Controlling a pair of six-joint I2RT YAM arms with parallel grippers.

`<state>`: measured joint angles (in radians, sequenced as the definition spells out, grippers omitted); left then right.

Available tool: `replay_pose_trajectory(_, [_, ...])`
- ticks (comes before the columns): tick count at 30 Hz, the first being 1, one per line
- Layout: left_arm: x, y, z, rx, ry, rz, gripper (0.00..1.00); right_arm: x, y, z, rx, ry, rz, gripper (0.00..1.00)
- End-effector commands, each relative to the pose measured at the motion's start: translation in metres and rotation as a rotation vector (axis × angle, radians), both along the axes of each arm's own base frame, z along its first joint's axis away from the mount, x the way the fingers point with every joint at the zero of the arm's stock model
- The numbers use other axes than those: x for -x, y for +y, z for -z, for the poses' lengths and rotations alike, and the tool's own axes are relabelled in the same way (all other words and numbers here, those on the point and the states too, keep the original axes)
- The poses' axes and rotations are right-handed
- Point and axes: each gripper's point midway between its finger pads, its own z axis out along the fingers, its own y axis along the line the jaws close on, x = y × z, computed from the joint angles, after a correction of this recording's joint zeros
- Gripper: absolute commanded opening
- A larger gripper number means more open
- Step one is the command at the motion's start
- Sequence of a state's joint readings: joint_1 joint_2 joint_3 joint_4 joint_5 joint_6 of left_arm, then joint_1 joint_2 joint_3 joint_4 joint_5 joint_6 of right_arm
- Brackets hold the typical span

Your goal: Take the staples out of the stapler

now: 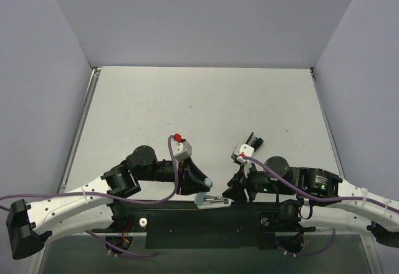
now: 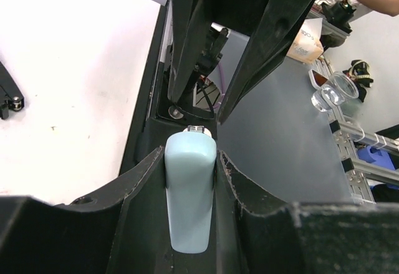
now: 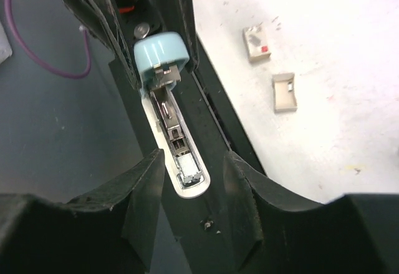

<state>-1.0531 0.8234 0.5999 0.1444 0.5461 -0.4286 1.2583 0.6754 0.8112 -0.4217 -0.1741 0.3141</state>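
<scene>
One opened pale blue stapler (image 3: 176, 130) sits clamped in the left gripper (image 2: 190, 161) jaws, right gripper (image 3: 193, 165) jaws parted around it, two tan boxes (image 3: 255, 42) (image 3: 283, 92) on the worktop (image 3: 324, 137).

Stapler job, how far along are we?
Done: the stapler is swung open, its metal track exposed. In hand: the left gripper clamps its blue top; the right gripper stands open around the track's end. Left: pulling the staples out; I see none lying loose.
</scene>
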Motion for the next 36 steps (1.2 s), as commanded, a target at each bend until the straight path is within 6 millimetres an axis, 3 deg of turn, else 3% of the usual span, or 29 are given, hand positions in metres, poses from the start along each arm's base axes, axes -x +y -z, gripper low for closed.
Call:
replay_pose_trajectory(1, [-0.01,-0.004,-0.029,0.056,-0.063,-0.047,0.0,-0.024,-0.009,-0.036,-0.052,-0.086,0.132,0.39])
replay_pose_trajectory(5, [-0.027,-0.004,-0.025,0.023,-0.069,-0.136,0.0,-0.05,-0.014,-0.051,-0.052,-0.151,0.271,0.39])
replay_pose_trajectory(11, [-0.068,-0.003,-0.019,-0.038,-0.068,-0.351,0.0,-0.085,-0.012,-0.053,0.0,-0.203,0.46,0.27])
replay_pose_trajectory(13, [-0.082,-0.004,-0.014,-0.062,-0.076,-0.402,0.0,-0.098,-0.011,-0.047,0.027,-0.219,0.504,0.19])
replay_pose_trajectory(15, [-0.095,-0.005,-0.01,-0.081,-0.095,-0.441,0.0,-0.112,-0.008,-0.037,0.053,-0.194,0.528,0.02])
replay_pose_trajectory(16, [-0.1,-0.006,-0.007,-0.094,-0.096,-0.452,0.0,-0.124,-0.011,-0.03,0.068,-0.184,0.564,0.0])
replay_pose_trajectory(20, [-0.12,-0.005,-0.004,-0.091,-0.091,-0.481,0.0,-0.151,-0.006,-0.022,0.021,-0.187,0.609,0.0])
replay_pose_trajectory(27, [-0.164,0.013,-0.009,-0.033,-0.046,-0.558,0.0,-0.193,0.004,-0.001,-0.098,-0.11,0.642,0.0])
replay_pose_trajectory(36, [-0.191,0.019,-0.001,-0.003,-0.007,-0.598,0.0,-0.221,0.044,0.009,-0.186,-0.072,0.552,0.0])
